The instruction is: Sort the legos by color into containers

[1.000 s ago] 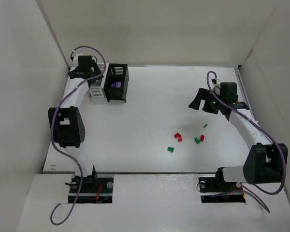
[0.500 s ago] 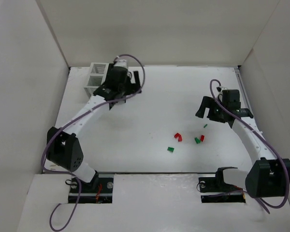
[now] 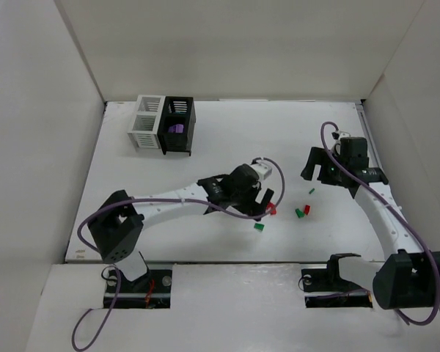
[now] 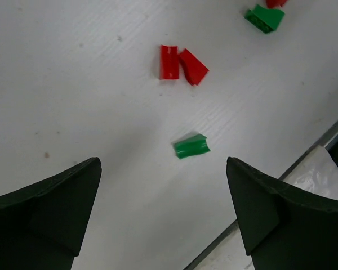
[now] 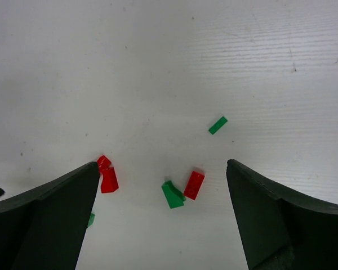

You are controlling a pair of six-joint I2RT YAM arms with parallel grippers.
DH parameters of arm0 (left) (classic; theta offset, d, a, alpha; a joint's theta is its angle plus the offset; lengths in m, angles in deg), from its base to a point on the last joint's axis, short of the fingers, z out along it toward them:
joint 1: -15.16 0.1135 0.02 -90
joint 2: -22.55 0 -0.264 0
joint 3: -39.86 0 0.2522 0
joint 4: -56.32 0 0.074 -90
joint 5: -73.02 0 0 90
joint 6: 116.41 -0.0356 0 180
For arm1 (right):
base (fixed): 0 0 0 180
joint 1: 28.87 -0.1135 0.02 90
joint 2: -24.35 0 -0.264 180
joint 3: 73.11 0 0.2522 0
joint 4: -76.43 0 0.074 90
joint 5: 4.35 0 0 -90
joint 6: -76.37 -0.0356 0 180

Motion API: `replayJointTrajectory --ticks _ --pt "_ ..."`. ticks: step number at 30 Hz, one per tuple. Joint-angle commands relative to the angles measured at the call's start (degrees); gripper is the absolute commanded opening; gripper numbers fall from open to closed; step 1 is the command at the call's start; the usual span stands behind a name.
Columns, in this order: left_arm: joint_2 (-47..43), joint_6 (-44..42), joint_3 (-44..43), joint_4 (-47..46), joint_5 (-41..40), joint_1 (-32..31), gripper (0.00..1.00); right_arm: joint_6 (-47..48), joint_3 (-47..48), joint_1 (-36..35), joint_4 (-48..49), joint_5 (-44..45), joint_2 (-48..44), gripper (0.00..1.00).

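Two joined containers (image 3: 152,138), one white and one black; the black one holds purple legos (image 3: 176,127), too small to count. Well apart from the containers, six lie loose on the table (image 3: 220,139): three red legos (image 4: 169,62) and three green legos (image 4: 191,147). The left gripper (image 3: 264,205) hovers there, spread wide and empty. So is the right gripper (image 5: 162,163).

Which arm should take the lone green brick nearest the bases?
Left. The left gripper is open and hangs close over the green brick, which sits framed between its fingers in the wrist view. The right gripper, also open, sits farther off.
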Motion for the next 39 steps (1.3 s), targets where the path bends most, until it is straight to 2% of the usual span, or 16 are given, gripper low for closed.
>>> replayJointTrajectory --ticks 1,5,13,19,24,30,39 --pt "1.9 0.2 0.6 -2.5 1.3 -2.9 0.91 1.7 1.3 0.4 0.4 1.6 -2.0 0.99" --pt "5.2 1.0 0.6 -2.4 0.7 -3.5 0.88 1.7 0.8 0.4 0.4 2.1 -2.5 0.99" --pt "10.6 2.2 -2.3 -1.1 -0.1 -4.6 0.73 1.7 -0.2 0.4 0.4 2.1 -3.6 0.99" --pt "14.0 5.4 -5.4 1.2 -4.6 -6.5 0.72 1.7 -0.8 0.4 0.4 3.3 -3.6 0.99" --pt "15.3 7.7 -5.9 1.9 -5.9 -7.1 0.65 1.7 -1.3 0.4 1.6 2.7 -3.6 0.99" --pt "14.8 8.4 -6.5 3.3 -11.0 -9.9 0.64 2.2 -1.3 0.4 1.6 1.5 -2.5 0.99" --pt "11.9 3.4 -4.6 -3.4 -8.6 -10.6 0.64 3.2 -1.3 0.4 2.6 -2.0 -0.9 0.99"
